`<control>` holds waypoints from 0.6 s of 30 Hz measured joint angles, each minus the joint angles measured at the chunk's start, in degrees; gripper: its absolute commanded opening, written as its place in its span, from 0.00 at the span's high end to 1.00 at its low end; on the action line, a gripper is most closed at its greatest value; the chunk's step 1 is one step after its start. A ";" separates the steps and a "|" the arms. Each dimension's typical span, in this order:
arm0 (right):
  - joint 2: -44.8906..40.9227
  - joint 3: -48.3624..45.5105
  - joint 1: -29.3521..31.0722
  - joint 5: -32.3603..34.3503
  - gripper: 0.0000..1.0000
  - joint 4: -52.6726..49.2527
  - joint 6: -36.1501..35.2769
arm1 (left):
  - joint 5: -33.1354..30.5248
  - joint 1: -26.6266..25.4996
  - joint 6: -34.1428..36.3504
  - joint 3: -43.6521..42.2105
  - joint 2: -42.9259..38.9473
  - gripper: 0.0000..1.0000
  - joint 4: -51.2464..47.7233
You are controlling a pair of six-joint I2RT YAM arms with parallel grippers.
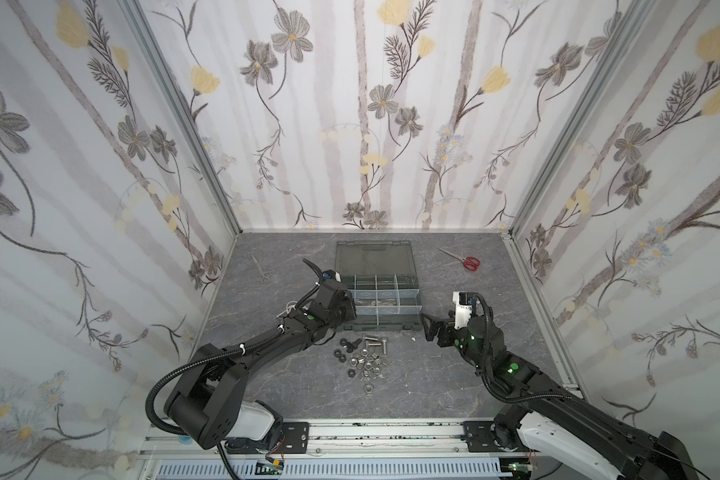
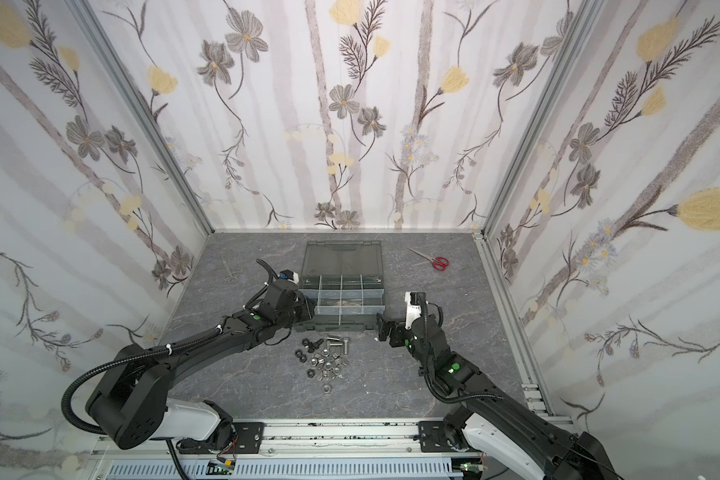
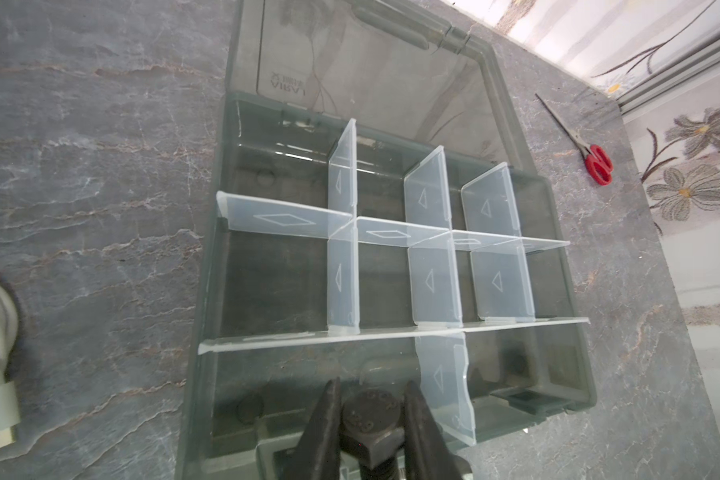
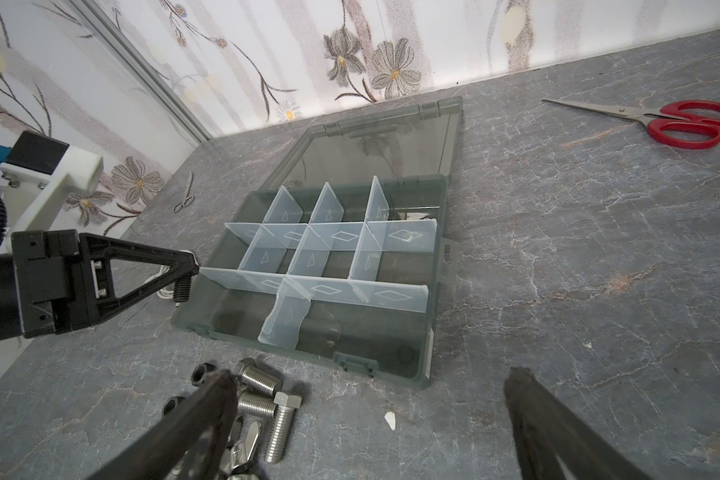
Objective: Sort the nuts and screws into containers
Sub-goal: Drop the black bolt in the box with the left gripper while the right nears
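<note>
Raised lettering on the lid [image 3: 362, 70] — reversed, unclear; stamped marks on the black screw [image 3: 371, 419] head — illegible.

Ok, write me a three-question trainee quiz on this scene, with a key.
1. True or false: the right gripper is shut.
2. What does the left gripper hold? A) nothing B) black hex bolt C) silver nut
3. In one word, what is the state of the organizer case lid?
Key: 1 false, its jaws stand wide apart; 2 B; 3 open.
</note>
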 measured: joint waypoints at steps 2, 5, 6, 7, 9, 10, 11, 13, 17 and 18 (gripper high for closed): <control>0.31 0.00 0.00 0.00 0.00 0.07 0.26 | 0.00 0.00 -0.02 -0.39 0.02 0.79 -0.07; 0.96 0.02 0.00 -0.02 0.00 0.07 0.31 | -0.02 0.00 -0.02 -0.61 0.02 0.68 -0.07; 1.14 0.04 0.00 -0.02 0.00 0.09 0.31 | -0.07 0.00 -0.07 -0.66 0.02 0.63 -0.04; 1.25 0.04 0.00 -0.04 0.00 0.09 0.35 | -0.17 0.04 -0.22 -0.68 0.02 0.59 -0.04; 1.36 0.04 0.00 -0.04 0.00 0.09 0.48 | -0.31 0.04 -0.55 -0.68 0.02 0.53 -0.02; 1.36 0.04 0.00 -0.04 0.00 0.09 0.50 | -0.44 0.04 -0.70 -0.70 0.02 0.51 0.00; 1.36 0.04 0.00 -0.04 0.00 0.11 0.52 | -0.46 0.04 -0.83 -0.72 0.02 0.50 -0.02; 1.31 0.04 0.00 -0.04 0.00 0.09 0.68 | -0.68 0.04 -1.11 -0.94 -0.13 0.48 0.09; 0.98 0.09 0.00 -0.04 0.00 0.07 0.68 | -1.33 0.04 -1.60 -1.73 -0.87 0.43 0.15; 0.98 0.22 0.00 -0.04 0.00 -0.07 0.68 | -1.53 0.09 -1.75 -1.95 -1.05 0.43 0.26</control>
